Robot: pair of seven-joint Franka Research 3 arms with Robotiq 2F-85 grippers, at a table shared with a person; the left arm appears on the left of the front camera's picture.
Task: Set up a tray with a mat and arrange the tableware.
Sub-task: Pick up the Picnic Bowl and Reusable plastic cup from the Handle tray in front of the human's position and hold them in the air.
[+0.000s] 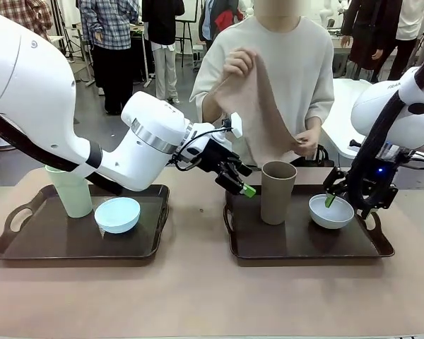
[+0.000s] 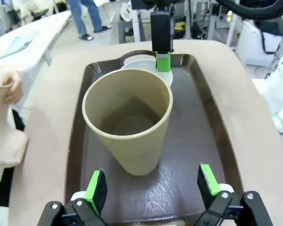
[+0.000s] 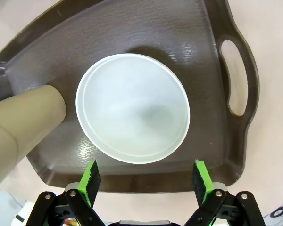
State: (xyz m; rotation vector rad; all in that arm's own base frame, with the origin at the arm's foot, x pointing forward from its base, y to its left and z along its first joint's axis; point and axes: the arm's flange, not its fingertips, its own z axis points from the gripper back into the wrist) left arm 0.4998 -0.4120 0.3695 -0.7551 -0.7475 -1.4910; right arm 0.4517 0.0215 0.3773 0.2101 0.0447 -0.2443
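Note:
A person at the far side holds a beige mat [image 1: 258,113] up in both hands. The right tray [image 1: 304,244] carries a matte brown tumbler [image 1: 278,191] and a bluish-white bowl [image 1: 331,210]. My left gripper [image 1: 239,182] is open just left of the brown tumbler [image 2: 128,117], which stands ahead of its fingers, apart from them. My right gripper [image 1: 350,201] is open above the bowl [image 3: 132,108], holding nothing. The left tray [image 1: 28,247] holds a pale green tumbler [image 1: 71,191] and a light blue bowl [image 1: 117,214].
Both dark trays lie side by side on the beige table [image 1: 198,296], with a bare strip between them. The right tray's handle [image 3: 236,75] lies beside the bowl. People stand in the background beyond the table.

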